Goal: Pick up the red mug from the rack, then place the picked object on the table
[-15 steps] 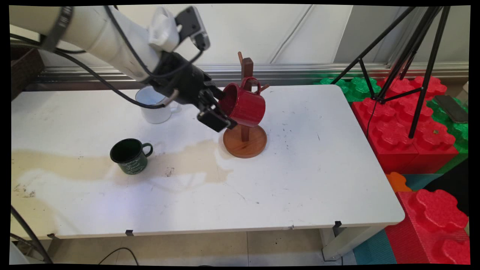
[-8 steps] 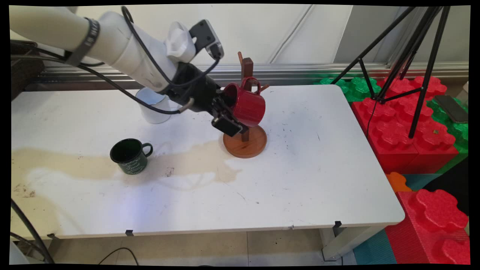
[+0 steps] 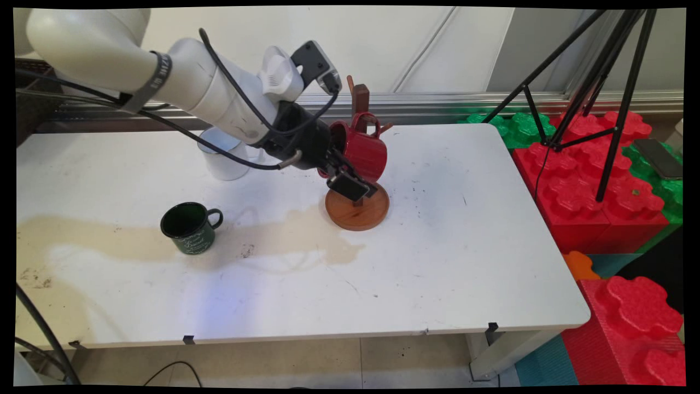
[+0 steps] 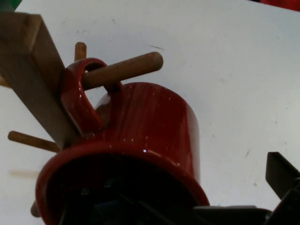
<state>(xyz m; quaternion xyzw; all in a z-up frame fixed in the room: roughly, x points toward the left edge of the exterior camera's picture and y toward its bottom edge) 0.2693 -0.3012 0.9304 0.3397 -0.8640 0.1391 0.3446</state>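
The white arm reached in from the upper left, sloping down and to the right across the back of the bench (image 3: 470,262), its hand (image 3: 343,174) at the red mug (image 3: 361,153). One finger (image 3: 350,187) lay outside the mug's lower wall while the other went into its mouth, the hand open around the rim. The mug lay tipped on its side, mouth toward the hand, with its handle (image 4: 77,101) looped over a wooden peg (image 4: 123,70) of the mug tree (image 3: 358,205), well above the tree's round base. A white mug (image 3: 224,158) stood behind the arm, partly hidden by it, and a dark green mug (image 3: 188,227) stood well apart at front left. To the right of the tree the bench lay bare to its edge, where red and green foam blocks (image 3: 601,186) and a black tripod (image 3: 579,93) stood close by
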